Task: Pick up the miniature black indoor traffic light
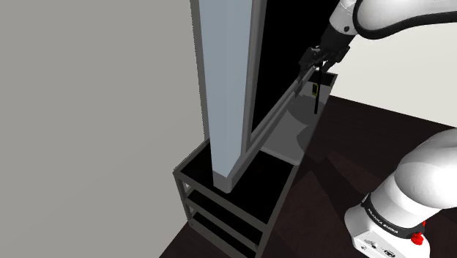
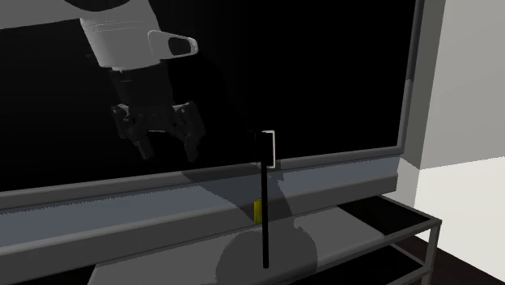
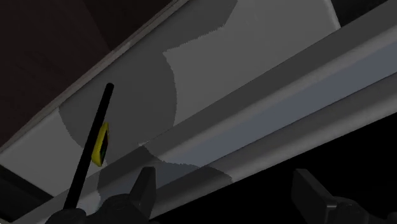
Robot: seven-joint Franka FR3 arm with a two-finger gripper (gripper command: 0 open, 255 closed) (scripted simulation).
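The miniature traffic light [image 2: 265,210] is a thin black pole with a small dark head [image 2: 268,150] on top. It stands upright on the grey stand top, just in front of the television's lower frame. It also appears at the far end of the stand [image 1: 315,94] and as a slanted black pole [image 3: 89,153] off the left finger. A small yellow piece [image 2: 256,210] sits close beside the pole. My gripper [image 2: 171,154] hangs open in front of the black screen, above and to the second exterior view's left of the light, with nothing between its fingers [image 3: 143,184].
A large television with a grey frame [image 2: 340,162] stands along the stand top [image 2: 348,231], close behind the light. The stand has dark open shelves below [image 1: 220,220]. A grey wall [image 1: 88,110] lies beyond, with dark floor [image 1: 366,139] around the robot's base.
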